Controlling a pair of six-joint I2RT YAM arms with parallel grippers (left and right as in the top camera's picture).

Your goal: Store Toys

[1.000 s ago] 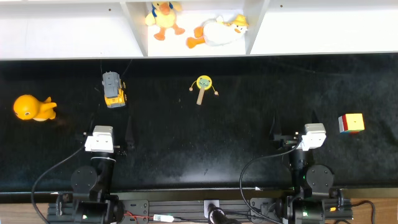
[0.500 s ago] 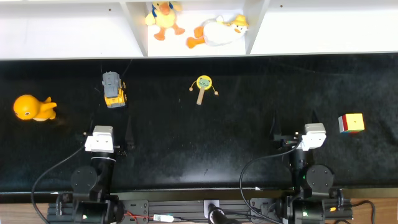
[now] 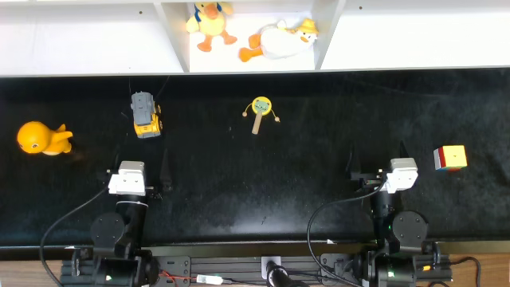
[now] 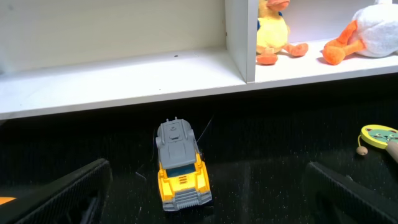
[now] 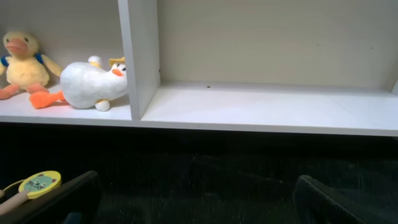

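Four toys lie on the black table: an orange duck [image 3: 44, 138] at far left, a yellow and grey truck [image 3: 145, 115], a green-faced rattle drum [image 3: 260, 112] in the middle, and a coloured cube [image 3: 450, 158] at far right. My left gripper [image 4: 208, 166] is open and well above the table near the front edge, with the truck [image 4: 180, 168] straight ahead of it and apart from it. My right gripper [image 5: 198, 179] is also open near the front edge, holding nothing; the rattle drum [image 5: 38, 184] lies off to its side. Both arms [image 3: 127, 178] [image 3: 398, 175] sit folded by their bases.
A white shelf [image 3: 96, 40] with three compartments runs along the back. Its middle compartment holds a yellow plush duck [image 3: 209, 22] and a white plush goose [image 3: 280, 40]. White dividers [image 4: 241, 37] [image 5: 138, 56] separate the bays. The side compartments [image 5: 273, 106] hold nothing.
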